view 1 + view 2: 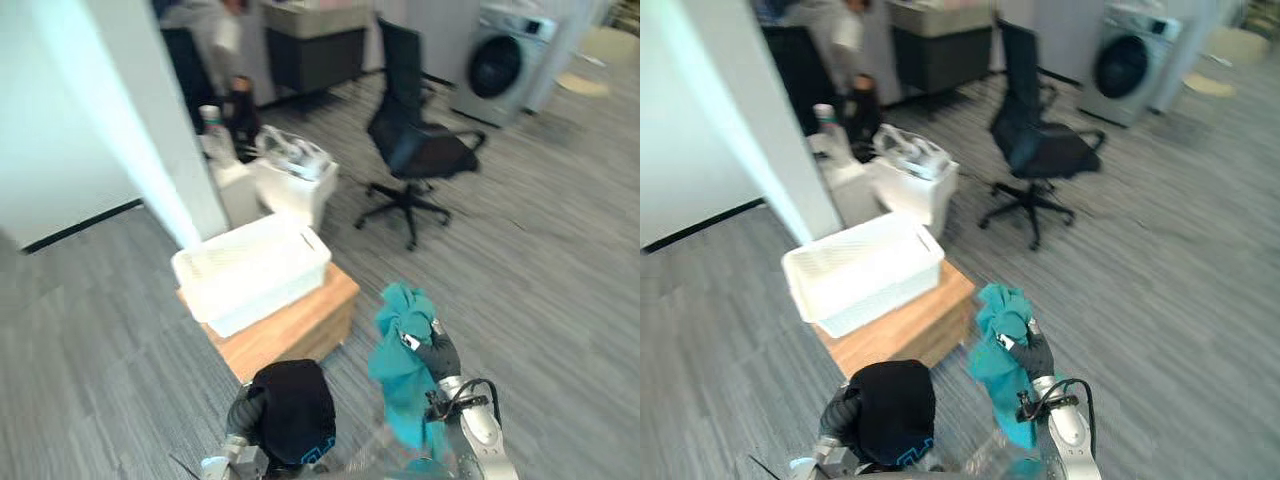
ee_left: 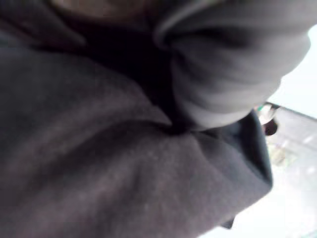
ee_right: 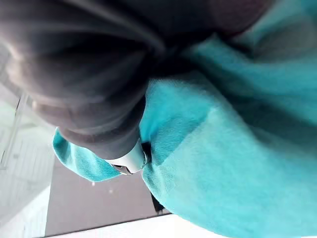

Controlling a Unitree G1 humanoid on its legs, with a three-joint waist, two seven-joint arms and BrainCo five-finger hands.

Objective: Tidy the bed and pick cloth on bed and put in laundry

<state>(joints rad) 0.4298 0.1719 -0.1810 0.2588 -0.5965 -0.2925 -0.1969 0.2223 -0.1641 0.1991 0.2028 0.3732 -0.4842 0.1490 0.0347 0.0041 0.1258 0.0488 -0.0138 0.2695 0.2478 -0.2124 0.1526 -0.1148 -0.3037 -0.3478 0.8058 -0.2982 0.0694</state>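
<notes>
Near right, right hand (image 1: 438,352) clutches hanging teal cloth (image 1: 404,390); near left, black cloth (image 1: 293,410) covers left hand (image 1: 244,412), grip unreadable.

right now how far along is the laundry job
Done: both cloths are picked up. In hand: a black cloth draped over the left hand, and a teal cloth gripped by the right hand. Left: dropping both into the white basket ahead, which looks empty.

Above the white basket (image 1: 262,297) on the wooden bench (image 1: 312,325), the way is open. Just behind the basket stand a white pillar (image 1: 140,120) and white bin (image 1: 300,192); an office chair (image 1: 425,152) stands farther beyond it.
</notes>
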